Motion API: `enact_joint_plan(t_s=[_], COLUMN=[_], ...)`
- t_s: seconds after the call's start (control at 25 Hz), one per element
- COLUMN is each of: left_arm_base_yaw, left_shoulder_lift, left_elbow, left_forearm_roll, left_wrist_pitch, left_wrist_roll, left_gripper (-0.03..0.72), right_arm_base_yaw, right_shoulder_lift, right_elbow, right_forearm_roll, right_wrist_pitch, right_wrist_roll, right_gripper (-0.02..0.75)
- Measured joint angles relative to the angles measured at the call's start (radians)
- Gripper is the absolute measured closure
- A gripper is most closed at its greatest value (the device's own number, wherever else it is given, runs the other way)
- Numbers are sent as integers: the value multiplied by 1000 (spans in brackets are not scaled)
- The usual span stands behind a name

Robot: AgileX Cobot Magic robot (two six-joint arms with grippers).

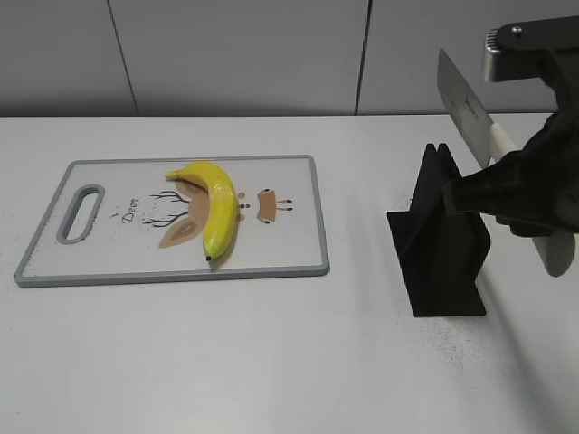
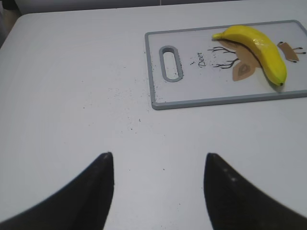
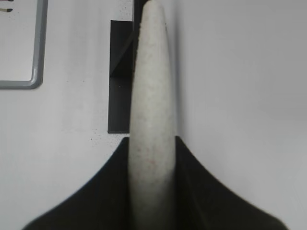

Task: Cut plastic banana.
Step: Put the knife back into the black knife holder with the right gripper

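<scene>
A white bench (image 1: 271,362) holds a grey-rimmed cutting board (image 1: 298,226) on the left and a black knife stand (image 1: 439,244) on the right. A yellow plastic banana (image 1: 215,206) lies across the middle of the board, uncut. The right claw (image 3: 151,163) is clenched on the white handle of a knife (image 1: 466,108), blade raised above the stand. The left claw (image 2: 158,177) hangs released over bare bench. To cut well, carry the blade over the banana's middle, square across it, then press straight down.
</scene>
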Motion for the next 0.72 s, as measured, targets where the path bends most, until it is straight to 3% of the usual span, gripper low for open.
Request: enact_joint_plan(t_s=[0.36,0.72], left_arm_base_yaw=[0,0], left_shoulder_lift=[0,0], left_elbow=[0,0], left_forearm_roll=[0,0], left_wrist_pitch=[0,0], left_wrist_roll=[0,0], left_gripper=[109,109], right_arm_base_yaw=[-56,-75], right_shoulder_lift=[-43,-11], right_elbow=[102,107], right_forearm_roll=[12,-10], right_wrist_pitch=[-136,-153], right_wrist_roll=[-16,-42], right_gripper=[575,575])
